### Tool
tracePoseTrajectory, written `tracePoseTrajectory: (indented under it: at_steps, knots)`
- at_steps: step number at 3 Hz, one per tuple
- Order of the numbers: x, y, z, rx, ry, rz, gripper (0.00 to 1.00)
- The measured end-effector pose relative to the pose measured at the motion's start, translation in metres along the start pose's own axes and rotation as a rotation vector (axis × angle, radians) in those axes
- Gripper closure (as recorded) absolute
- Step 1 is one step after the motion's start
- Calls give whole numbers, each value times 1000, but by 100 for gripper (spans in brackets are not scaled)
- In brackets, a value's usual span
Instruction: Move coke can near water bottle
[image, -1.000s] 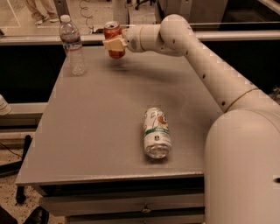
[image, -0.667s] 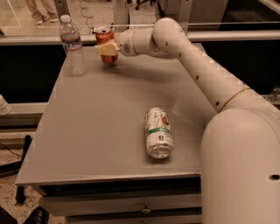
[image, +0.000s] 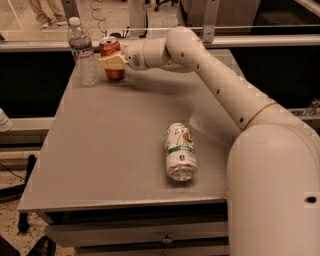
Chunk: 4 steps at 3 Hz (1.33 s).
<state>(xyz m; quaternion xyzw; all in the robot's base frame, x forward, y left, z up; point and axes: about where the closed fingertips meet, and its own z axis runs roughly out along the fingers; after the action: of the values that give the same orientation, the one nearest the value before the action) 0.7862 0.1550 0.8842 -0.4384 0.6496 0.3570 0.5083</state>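
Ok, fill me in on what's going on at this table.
The robot's arm reaches across the grey table to its far left corner. There the end effector is closed on the coke can. The can is upright and close beside the water bottle, just to its right. Whether the can rests on the table or is held just above it cannot be told. A white and green can lies on its side nearer the front edge, away from the arm's end.
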Motion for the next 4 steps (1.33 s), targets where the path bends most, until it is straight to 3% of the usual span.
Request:
tracePoseTrajectory:
  at_steps: [1, 4]
  knots:
    - [6, 9, -1, -15, 2, 21, 84]
    - [14, 16, -11, -24, 5, 46, 15]
